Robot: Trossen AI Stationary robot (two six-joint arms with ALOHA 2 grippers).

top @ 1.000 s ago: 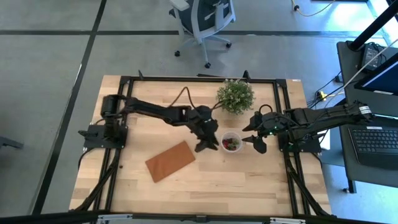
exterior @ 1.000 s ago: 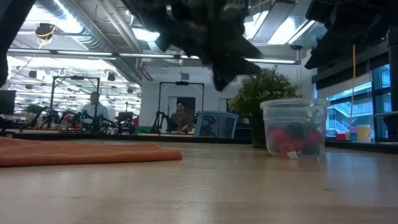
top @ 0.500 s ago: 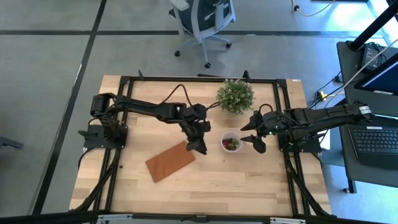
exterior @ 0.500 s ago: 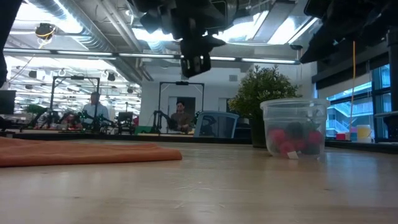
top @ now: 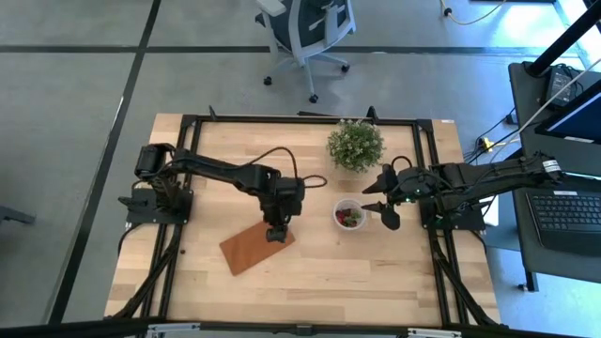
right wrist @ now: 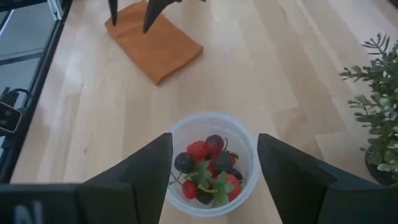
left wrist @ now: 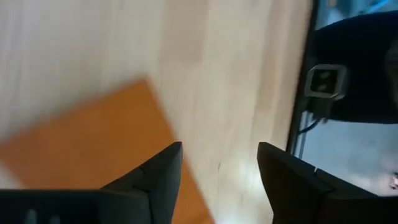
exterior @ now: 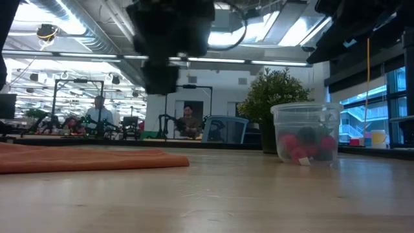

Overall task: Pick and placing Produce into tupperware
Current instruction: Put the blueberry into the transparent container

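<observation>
The tupperware [right wrist: 211,127], a small round clear cup, stands by its base on the wooden table [top: 376,272]. Inside it lies the produce [right wrist: 208,169]: red strawberry-like pieces and dark berries with green leaves, also seen through the cup's wall in the low view [exterior: 304,145]. My right gripper [top: 383,205] hangs open just right of the cup [top: 349,215], its fingers apart from it. My left gripper [top: 275,234] hangs open above the right end of the flat brown cloth [top: 254,245], with nothing between its fingers [left wrist: 168,168].
A green potted plant [top: 355,144] stands on the table just behind the cup. The brown cloth [right wrist: 152,46] lies flat left of the cup. A black frame [top: 427,127] runs round the table's edges. People sit at desks in the room beyond [exterior: 187,120].
My left gripper has drawn away from the cup toward the table's left and slightly toward its near edge, turning as it went, and now hangs over the cloth's right end. The cup, the produce and my right gripper have stayed where they were.
</observation>
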